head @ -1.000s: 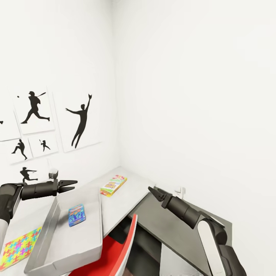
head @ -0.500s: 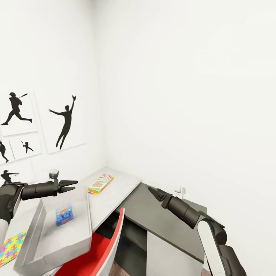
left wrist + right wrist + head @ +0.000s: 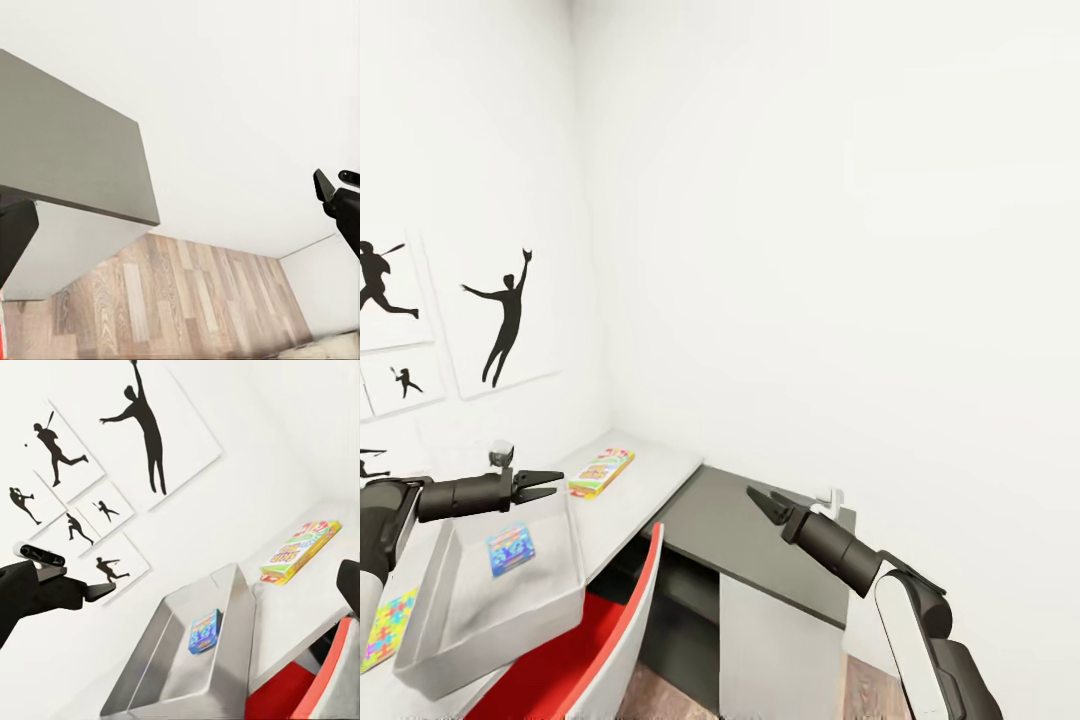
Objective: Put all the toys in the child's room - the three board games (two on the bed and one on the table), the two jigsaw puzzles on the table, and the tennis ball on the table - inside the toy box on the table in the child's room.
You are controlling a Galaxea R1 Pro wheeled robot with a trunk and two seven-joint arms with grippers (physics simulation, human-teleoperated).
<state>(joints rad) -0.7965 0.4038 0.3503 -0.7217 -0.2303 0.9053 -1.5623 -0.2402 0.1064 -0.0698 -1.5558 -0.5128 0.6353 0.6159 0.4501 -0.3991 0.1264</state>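
A grey toy box [image 3: 500, 645] stands on the pale table [image 3: 645, 485] with a small blue colourful box [image 3: 510, 549] lying inside it. Beyond it a yellow board game [image 3: 601, 472] lies flat near the table's far end. A bright jigsaw puzzle [image 3: 385, 630] lies at the left edge. My left gripper [image 3: 547, 484] hovers open and empty above the toy box's far end. My right gripper [image 3: 762, 498] hangs open and empty over the dark side unit [image 3: 750, 545]. The right wrist view shows the toy box [image 3: 234, 637], blue box [image 3: 204, 631], board game [image 3: 300, 551] and left gripper [image 3: 101, 591].
A red chair [image 3: 600, 650] is pushed in under the table, in front of the toy box. Silhouette posters [image 3: 500, 320] hang on the left wall. White walls meet in the corner behind the table. Wood floor [image 3: 172, 300] lies beside the side unit.
The head view has swung to the right, so the table, toy box and posters have shifted left in the picture. Both arms keep the same pose.
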